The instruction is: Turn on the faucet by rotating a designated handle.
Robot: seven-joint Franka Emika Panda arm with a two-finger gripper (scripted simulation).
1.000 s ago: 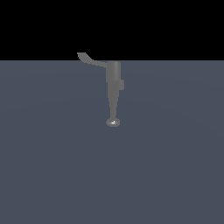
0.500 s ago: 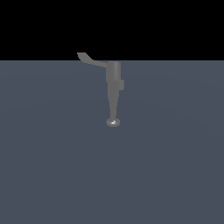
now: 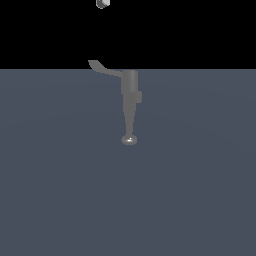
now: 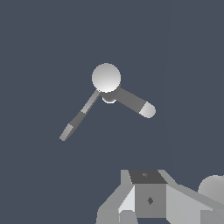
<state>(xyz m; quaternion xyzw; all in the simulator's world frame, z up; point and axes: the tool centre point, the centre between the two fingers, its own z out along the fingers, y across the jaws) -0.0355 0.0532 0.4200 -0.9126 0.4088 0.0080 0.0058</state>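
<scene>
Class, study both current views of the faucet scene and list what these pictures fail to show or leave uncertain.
1. The gripper: in the exterior view only a small pale piece shows at the top edge; the frame cuts off the rest.
2. Jaw state: in the wrist view the bottom edge crops the gripper, so open or shut is unclear.
3. The faucet base: both views hide how it is mounted.
4. Gap between gripper and handle: neither view settles it.

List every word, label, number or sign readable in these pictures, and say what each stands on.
None. The faucet, its handle and the grey floor are plain renders without lettering. The gripper carries only a small dark diamond mark, not a character.
</scene>
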